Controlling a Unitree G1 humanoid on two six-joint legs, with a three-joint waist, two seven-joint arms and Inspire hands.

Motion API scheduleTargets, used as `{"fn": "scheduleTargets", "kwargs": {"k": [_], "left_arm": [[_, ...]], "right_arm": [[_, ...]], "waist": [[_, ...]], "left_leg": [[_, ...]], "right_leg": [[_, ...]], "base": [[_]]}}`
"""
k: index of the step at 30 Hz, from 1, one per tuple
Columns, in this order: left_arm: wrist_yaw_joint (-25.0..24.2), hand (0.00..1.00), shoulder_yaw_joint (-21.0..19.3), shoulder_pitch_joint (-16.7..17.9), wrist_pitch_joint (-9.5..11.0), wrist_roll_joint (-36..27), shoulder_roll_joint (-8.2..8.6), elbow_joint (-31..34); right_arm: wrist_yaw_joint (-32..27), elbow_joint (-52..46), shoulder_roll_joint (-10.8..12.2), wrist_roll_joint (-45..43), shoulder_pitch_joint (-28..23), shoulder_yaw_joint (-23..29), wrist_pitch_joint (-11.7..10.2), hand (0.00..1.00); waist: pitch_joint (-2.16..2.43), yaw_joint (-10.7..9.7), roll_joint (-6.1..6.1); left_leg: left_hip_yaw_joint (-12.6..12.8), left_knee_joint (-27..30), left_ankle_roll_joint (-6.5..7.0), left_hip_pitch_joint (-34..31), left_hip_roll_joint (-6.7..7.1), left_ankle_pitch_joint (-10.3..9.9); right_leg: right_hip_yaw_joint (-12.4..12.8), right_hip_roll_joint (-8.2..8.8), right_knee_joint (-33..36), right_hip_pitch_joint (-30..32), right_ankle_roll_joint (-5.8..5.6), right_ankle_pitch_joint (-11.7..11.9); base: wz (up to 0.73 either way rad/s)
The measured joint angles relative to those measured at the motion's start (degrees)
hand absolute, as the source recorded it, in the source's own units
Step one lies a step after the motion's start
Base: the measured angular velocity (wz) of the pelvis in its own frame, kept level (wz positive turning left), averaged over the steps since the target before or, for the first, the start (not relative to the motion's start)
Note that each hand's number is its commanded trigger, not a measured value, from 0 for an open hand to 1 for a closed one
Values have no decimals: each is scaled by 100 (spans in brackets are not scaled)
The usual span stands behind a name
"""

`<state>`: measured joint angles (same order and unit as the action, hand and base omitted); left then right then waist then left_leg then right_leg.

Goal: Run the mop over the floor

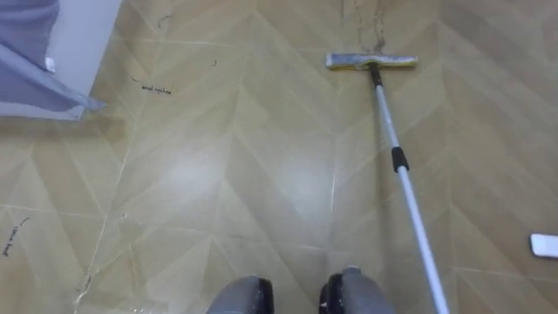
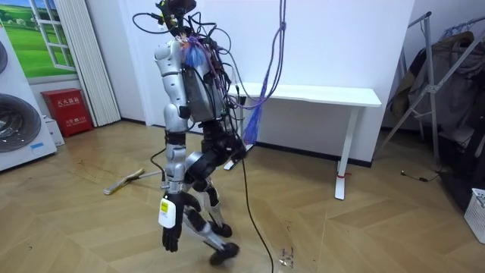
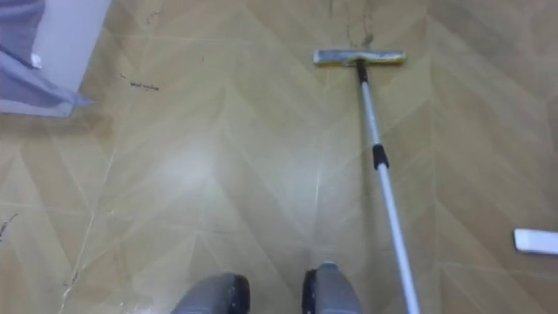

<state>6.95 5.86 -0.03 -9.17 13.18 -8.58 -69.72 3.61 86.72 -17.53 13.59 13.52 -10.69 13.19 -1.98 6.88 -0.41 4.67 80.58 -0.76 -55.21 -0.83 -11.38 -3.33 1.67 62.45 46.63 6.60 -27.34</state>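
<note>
Pushing the flat mop head (image 1: pixel 370 61) out at 1 o'clock, I want the pole (image 1: pixel 389 122) low and strokes overlapping; left hand (image 2: pixel 170 239) dangles, fingers loose.

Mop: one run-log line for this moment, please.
flat yellow-grey mop head on wooden herringbone floor ahead | silver pole with black collar runs back to lower right | left hand hangs open, idle

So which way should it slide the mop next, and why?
Probably push the mop head a little further forward. It lies flat on the floor, and dark streaks show just beyond it, unwiped as far as I can tell.
</note>
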Motion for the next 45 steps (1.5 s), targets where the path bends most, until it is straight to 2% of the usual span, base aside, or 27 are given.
{"fn": "scheduleTargets", "kwargs": {"k": [1,3,4,5,6,7,9,11,12,14,16,18,20,24,25,26,29,31,33,35,36,38,39,41,43,44,45], "left_arm": [[-41,0,1,7,0,-4,-14,11],[-157,0,0,69,4,1,-42,109],[-243,0,-2,121,2,4,-55,120],[-323,0,0,143,-13,22,-60,99],[-359,0,3,148,-2,25,-55,104],[-389,0,-1,157,32,26,-32,105],[-388,0,-3,101,77,39,-23,109],[-356,0,-37,104,122,39,-2,175],[-335,0,-45,117,131,39,-7,208],[-245,0,-63,102,184,32,16,307],[-226,0,-33,105,212,33,22,326],[-214,0,0,158,205,33,27,336],[-217,0,-10,320,134,26,53,345],[-213,0,-12,419,23,-18,33,339],[-205,0,6,418,-2,-41,16,346],[-205,0,8,422,-50,-165,11,371],[-233,0,8,389,-73,-246,-1,437],[-254,0,4,295,-65,-245,-36,474],[-295,0,5,371,-29,-236,-94,527],[-440,0,-10,507,-50,-215,-131,550],[-491,0,-14,527,-51,-215,-132,544],[-621,0,-20,495,-51,-141,-86,550],[-643,0,-26,496,-43,-139,-79,530],[-644,0,-132,383,13,-122,-39,499],[-633,0,-121,402,83,-125,-34,539],[-594,0,-115,402,85,-125,-4,570],[-576,0,-114,398,90,-130,9,577]], "right_arm": [[34,-42,-5,151,196,-83,0,100],[127,-173,-2,417,288,-144,-3,100],[204,-211,15,516,268,-172,-18,100],[288,-203,25,570,159,-183,-44,100],[325,-198,6,570,76,-180,-67,100],[362,-174,-78,561,-109,-180,-74,100],[368,-123,-246,554,-440,-218,-87,100],[283,-117,-314,397,-1008,-155,-90,100],[271,-117,-287,388,-1089,-144,-90,100],[239,-126,-138,388,-1239,-135,-92,100],[140,-124,49,392,-1318,-103,-92,100],[72,-124,233,388,-1388,-90,-79,100],[81,-134,316,315,-1412,-6,5,100],[42,-154,241,206,-1102,98,181,100],[8,-93,187,180,-868,99,189,100],[-11,23,117,153,-594,97,186,100],[1,1,-113,274,51,53,180,100],[71,-61,-201,493,235,67,133,100],[170,-119,-203,793,403,63,103,100],[367,-224,-124,1090,227,67,7,100],[413,-223,-107,1133,142,68,-4,100],[487,-135,-141,1108,-281,63,-18,100],[499,-105,-163,1094,-401,59,-24,100],[510,67,-206,856,-915,38,-60,100],[500,51,-178,743,-1229,57,-60,100],[502,51,-141,749,-1396,31,-62,100],[483,46,-108,758,-1463,18,-62,100]], "waist": [[-21,89,-42],[-18,127,-70],[-2,127,-21],[18,84,-34],[29,53,-28],[42,45,2],[49,-9,33],[146,-145,258],[167,-182,292],[123,-320,446],[128,-402,507],[124,-415,498],[111,-415,473],[83,-324,396],[70,-322,375],[70,-279,375],[6,-47,198],[4,32,110],[2,180,63],[67,147,94],[77,112,86],[85,84,102],[87,70,107],[107,-90,208],[164,-238,343],[154,-344,461],[165,-370,499]], "left_leg": [[-39,-763,-14,-117,18,-157],[-62,-2208,-12,-14,65,-149],[-69,-2935,123,147,105,-15],[-50,-2984,313,311,210,-11],[-30,-2999,433,389,255,-90],[70,-2998,689,491,282,-262],[122,-2901,787,621,477,-515],[114,-2777,985,867,593,-849],[93,-2792,994,929,622,-907],[60,-2865,1051,1162,672,-1039],[64,-2979,1051,1373,674,-1133],[67,-3053,1013,1625,666,-1261],[29,-2971,915,1930,651,-1535],[-37,-2634,665,2170,547,-1762],[-9,-2170,540,2041,438,-1692],[17,-1557,282,1837,294,-1498],[-12,-625,88,1248,136,-870],[7,-1314,185,914,110,-968],[25,-2352,100,702,123,-895],[-9,-3036,363,778,216,-434],[9,-3078,416,872,256,-431],[185,-3073,715,1086,302,-604],[196,-3052,766,1114,350,-656],[231,-2938,890,1304,518,-945],[202,-2918,944,1464,581,-1138],[127,-2925,951,1576,610,-1256],[128,-2957,961,1622,610,-1283]], "right_leg": [[1,-26,30,-98,-17,-119],[-1,-40,-20,-373,-114,-309],[-2,-45,-94,-615,-162,-468],[5,36,-199,-861,-298,-573],[1,65,-282,-975,-360,-613],[22,142,-383,-1111,-422,-636],[166,263,162,-967,-670,-399],[351,305,1064,-673,-843,387],[371,288,1167,-585,-885,434],[461,248,1066,-93,-882,409],[442,229,332,146,-877,416],[403,250,-598,192,-803,533],[214,301,-1161,145,-672,921],[-21,359,-903,-180,-474,787],[-79,320,-744,-229,-426,602],[-145,277,-585,-295,-380,431],[-46,89,-359,-366,-273,164],[-38,63,-371,-414,-225,122],[-30,12,-431,-517,-236,41],[-6,53,-572,-857,-368,-147],[-5,89,-612,-928,-437,-168],[37,243,-602,-1090,-528,-246],[66,275,-467,-1079,-556,-226],[210,389,316,-924,-827,121],[218,427,720,-783,-887,499],[239,412,932,-699,-884,687],[246,425,924,-639,-883,674]], "base": [[-5],[4],[15],[20],[26],[19],[19],[17],[-10],[-14],[-9],[-10],[-2],[8],[17],[10],[-1],[19],[-3],[4],[15],[8],[8],[18],[3],[-7],[-12]]}}
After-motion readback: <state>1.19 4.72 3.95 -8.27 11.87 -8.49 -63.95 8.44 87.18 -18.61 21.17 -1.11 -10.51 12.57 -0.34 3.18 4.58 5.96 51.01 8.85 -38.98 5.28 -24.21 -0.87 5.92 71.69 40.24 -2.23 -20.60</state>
